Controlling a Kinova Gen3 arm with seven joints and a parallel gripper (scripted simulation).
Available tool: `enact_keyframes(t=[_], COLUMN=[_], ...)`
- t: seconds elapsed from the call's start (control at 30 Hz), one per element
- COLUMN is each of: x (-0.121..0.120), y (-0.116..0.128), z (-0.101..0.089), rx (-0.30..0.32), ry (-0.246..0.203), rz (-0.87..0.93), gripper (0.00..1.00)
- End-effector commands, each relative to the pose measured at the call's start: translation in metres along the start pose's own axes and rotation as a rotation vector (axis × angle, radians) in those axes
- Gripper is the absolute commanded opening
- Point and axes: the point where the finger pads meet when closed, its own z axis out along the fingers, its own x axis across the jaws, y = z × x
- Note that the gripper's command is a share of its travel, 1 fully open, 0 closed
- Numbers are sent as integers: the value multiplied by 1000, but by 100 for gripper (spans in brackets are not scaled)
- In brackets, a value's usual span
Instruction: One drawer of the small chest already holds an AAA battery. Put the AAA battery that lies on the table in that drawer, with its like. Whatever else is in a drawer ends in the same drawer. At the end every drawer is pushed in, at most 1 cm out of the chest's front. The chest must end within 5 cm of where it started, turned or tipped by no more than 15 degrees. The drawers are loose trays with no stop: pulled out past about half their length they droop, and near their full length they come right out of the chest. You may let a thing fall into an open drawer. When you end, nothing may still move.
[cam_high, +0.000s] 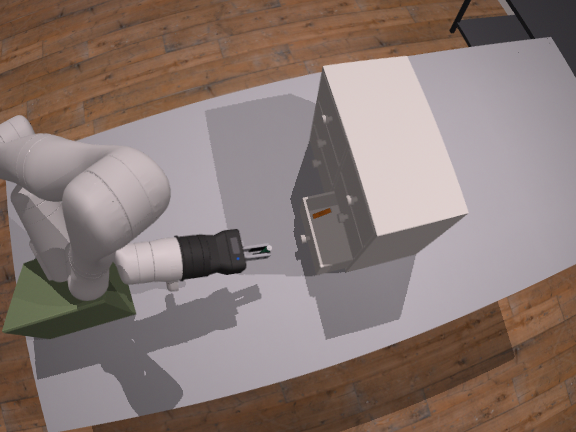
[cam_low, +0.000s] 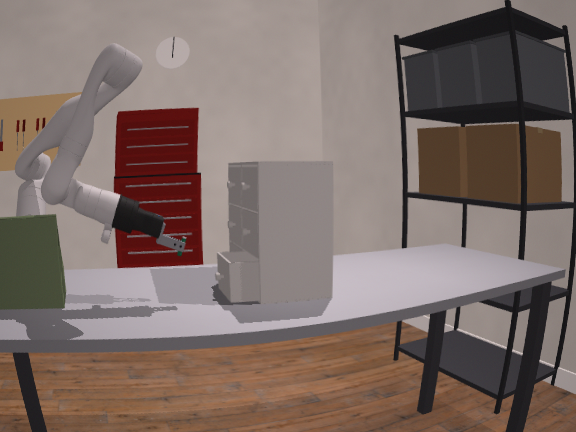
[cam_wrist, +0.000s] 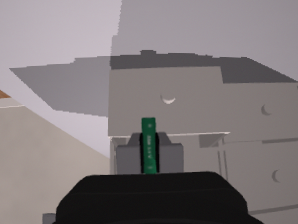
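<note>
The small white chest (cam_high: 380, 165) stands on the table with several drawers. Its bottom drawer (cam_high: 327, 230) is pulled partly out and holds an orange AAA battery (cam_high: 321, 213). My gripper (cam_high: 265, 250) is shut on a green AAA battery (cam_wrist: 148, 144) and holds it in the air to the left of the open drawer, well above the table. The gripper also shows in the exterior view (cam_low: 177, 245), a short way from the chest's front (cam_low: 242, 225). The other drawers look pushed in.
The green block (cam_high: 65, 305) under my arm's base stands at the table's left end. A black shelf unit (cam_low: 490, 200) with boxes stands beyond the table's right end, and a red tool cabinet (cam_low: 157, 185) stands behind.
</note>
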Motion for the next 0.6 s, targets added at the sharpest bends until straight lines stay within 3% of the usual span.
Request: enact_keyframes(t=[0.0, 0.57], x=[1, 1], y=[3, 11], z=[3, 26], rx=[-2, -2], ry=[3, 3], rz=[-5, -5], gripper=[24, 24])
